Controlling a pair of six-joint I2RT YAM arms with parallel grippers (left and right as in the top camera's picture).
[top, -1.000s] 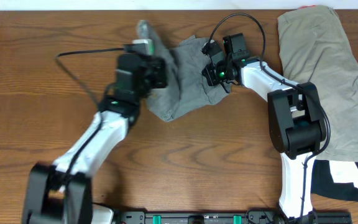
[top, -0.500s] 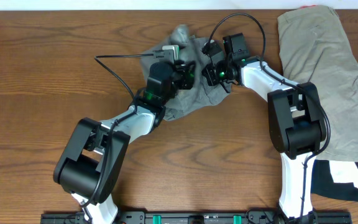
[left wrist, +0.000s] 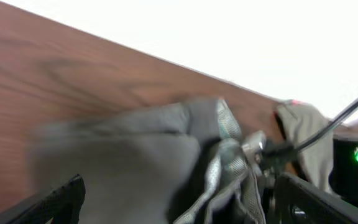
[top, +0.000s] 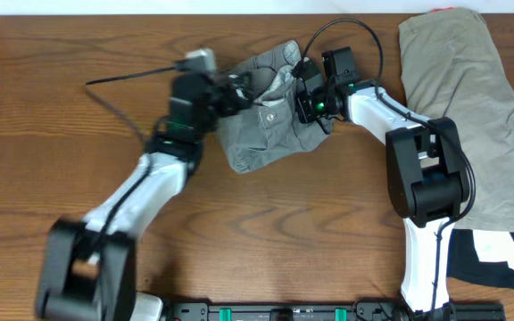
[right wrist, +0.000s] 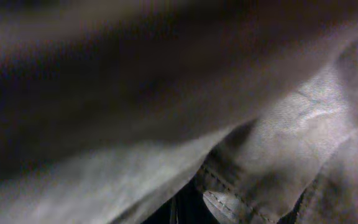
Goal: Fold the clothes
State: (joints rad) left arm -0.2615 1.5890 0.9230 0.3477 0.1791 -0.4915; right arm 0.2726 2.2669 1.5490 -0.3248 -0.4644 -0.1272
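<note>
The grey shorts [top: 261, 125] lie bunched at the back middle of the table, waistband and a button turned up. My left gripper [top: 236, 91] is at their left edge, open. In the left wrist view its dark fingertips [left wrist: 61, 198] stand wide apart, and the grey shorts [left wrist: 129, 155] lie ahead with nothing held between them. My right gripper [top: 309, 105] is shut on the right edge of the grey shorts. Grey cloth [right wrist: 278, 137] fills the right wrist view and hides the fingers. The khaki shorts [top: 471, 107] lie spread at the far right.
Black and white garments [top: 489, 259] lie at the front right corner beside the right arm's base [top: 426, 178]. The left arm's cable [top: 123, 76] loops over the table to the left. Bare wood table [top: 52, 152] stretches left and front.
My left gripper carried the shorts' left part to the right over the rest, opened, and drew back to the left. The shorts now lie more compact. The right gripper has stayed put.
</note>
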